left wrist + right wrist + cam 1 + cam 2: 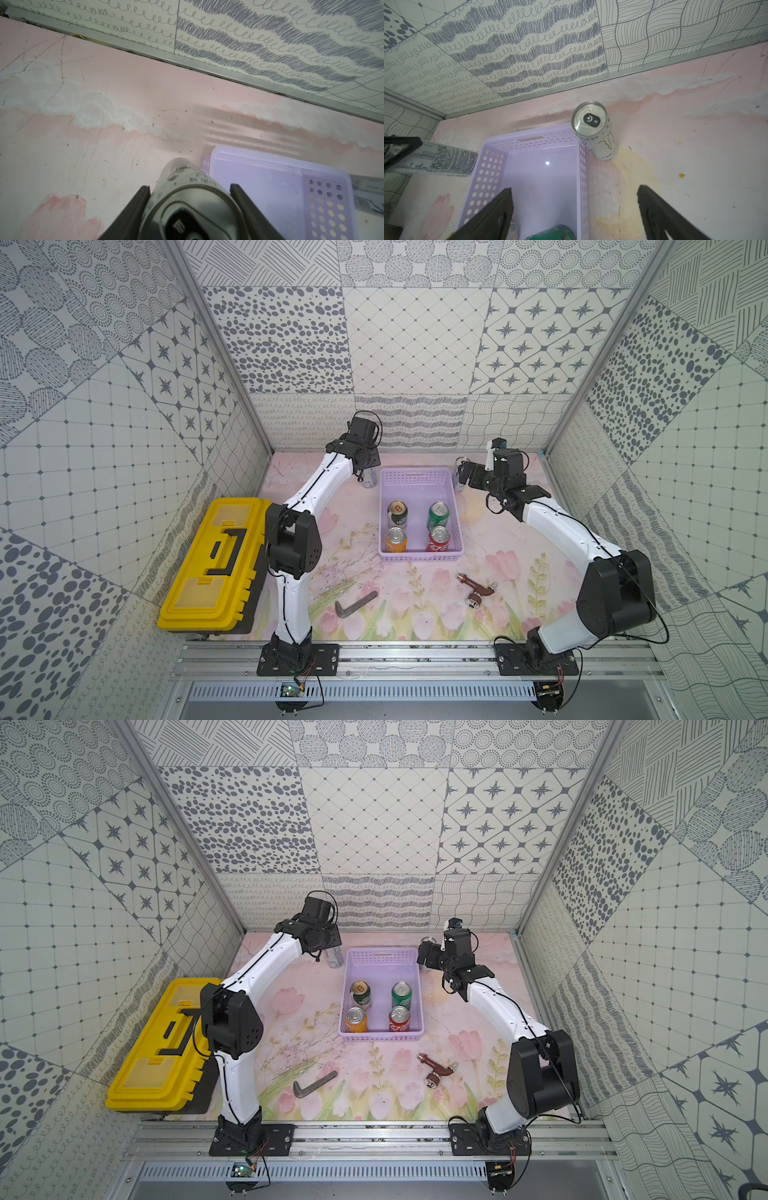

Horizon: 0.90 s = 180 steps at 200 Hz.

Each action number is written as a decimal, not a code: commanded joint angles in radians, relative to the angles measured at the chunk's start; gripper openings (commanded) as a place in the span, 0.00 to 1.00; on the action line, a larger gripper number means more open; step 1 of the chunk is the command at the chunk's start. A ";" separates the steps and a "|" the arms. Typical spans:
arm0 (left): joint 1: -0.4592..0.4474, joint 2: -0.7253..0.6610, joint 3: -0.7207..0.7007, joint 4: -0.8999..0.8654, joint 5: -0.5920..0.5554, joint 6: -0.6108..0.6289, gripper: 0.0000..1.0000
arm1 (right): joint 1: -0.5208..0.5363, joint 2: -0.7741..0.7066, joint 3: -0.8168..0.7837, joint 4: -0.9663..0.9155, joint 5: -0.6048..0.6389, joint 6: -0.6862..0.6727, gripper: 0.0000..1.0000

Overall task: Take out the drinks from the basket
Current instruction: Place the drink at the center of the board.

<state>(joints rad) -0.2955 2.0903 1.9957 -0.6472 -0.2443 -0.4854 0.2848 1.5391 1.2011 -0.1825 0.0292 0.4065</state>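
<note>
Cans in the basket [419, 558]: I count four; gold-topped can [397, 514], green can [438, 515], orange can [395, 540], red can [438, 540], all in its near half. Where are the slim ones?

— Both outside. The held slim can [369, 480] is clamped in the left hand [190, 188], just beside the basket's far corner; the standing slim can [593, 128] is upright on the surface [345, 510] at the other far corner; the right hand [574, 188] hangs near it, spread wide and empty.

— So the left is setting down?

— I'd judge so. It should lower until the base sits flat; keep off the lattice wall; part its fingers; then rise straight, so the tall can isn't tipped.

— Is the base down?

— Cannot tell. The left wrist view looks onto the lid and hides the bottom; in both top views the wrist housing covers the fingers; the right arm hides part of the standing slim can; the right wrist view cuts the green can off at its edge.
</note>
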 commanded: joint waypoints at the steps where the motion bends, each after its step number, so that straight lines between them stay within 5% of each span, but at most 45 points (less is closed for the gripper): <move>1: 0.036 0.075 0.068 0.084 -0.013 -0.012 0.47 | 0.013 -0.010 -0.008 0.043 -0.017 -0.026 0.97; 81: 0.044 0.183 0.143 0.045 -0.030 -0.002 0.52 | 0.040 0.018 0.020 0.029 -0.018 -0.049 0.97; 132: 0.043 0.172 0.108 0.059 -0.022 0.003 0.76 | 0.054 0.035 0.041 0.010 -0.018 -0.055 0.97; 180: 0.044 0.093 0.059 0.085 0.009 -0.015 0.81 | 0.074 0.052 0.078 -0.039 -0.032 -0.057 0.97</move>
<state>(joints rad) -0.2657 2.2543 2.0853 -0.6212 -0.2451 -0.4885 0.3466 1.5707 1.2263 -0.2070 0.0105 0.3660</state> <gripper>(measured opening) 0.808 0.970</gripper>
